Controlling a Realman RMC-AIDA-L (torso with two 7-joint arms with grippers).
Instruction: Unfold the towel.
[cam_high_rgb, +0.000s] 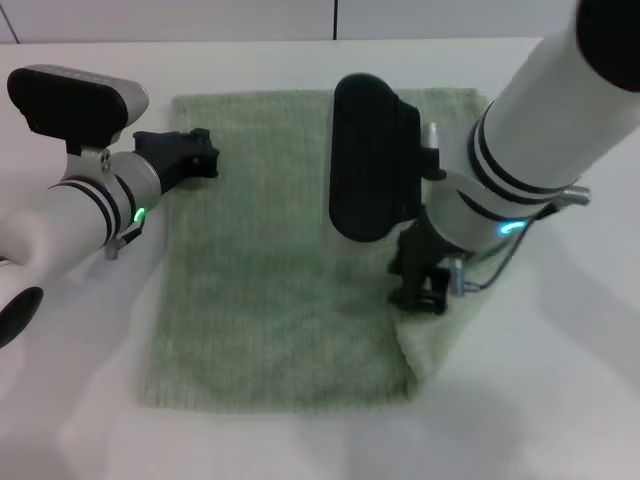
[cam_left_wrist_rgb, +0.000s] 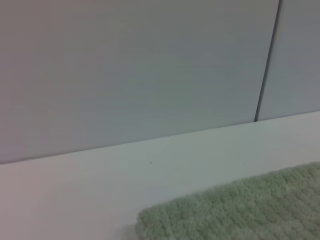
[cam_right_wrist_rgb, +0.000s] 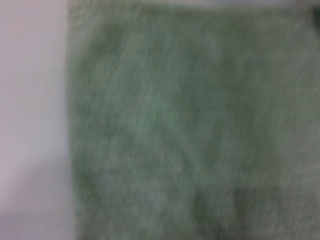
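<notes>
Head view: right gripper (cam_high_rgb: 420, 292) pinches the towel (cam_high_rgb: 270, 290) at its right edge on the table (cam_high_rgb: 560, 380); left gripper (cam_high_rgb: 195, 155) at the far-left corner, fingers' state unclear.

Bare table (cam_high_rgb: 560, 400) rings the towel (cam_high_rgb: 270, 300); only the back wall (cam_left_wrist_rgb: 130, 70) blocks.

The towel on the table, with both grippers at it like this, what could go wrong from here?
1. The right gripper sits at the towel's right edge, where a flap curls up near the front corner; it may catch one layer only, leaving the fold in.
2. The left gripper is at the far left corner, and much of the cloth lies between the two grippers; pulling unevenly could drag the whole towel across the table instead of opening it.
</notes>
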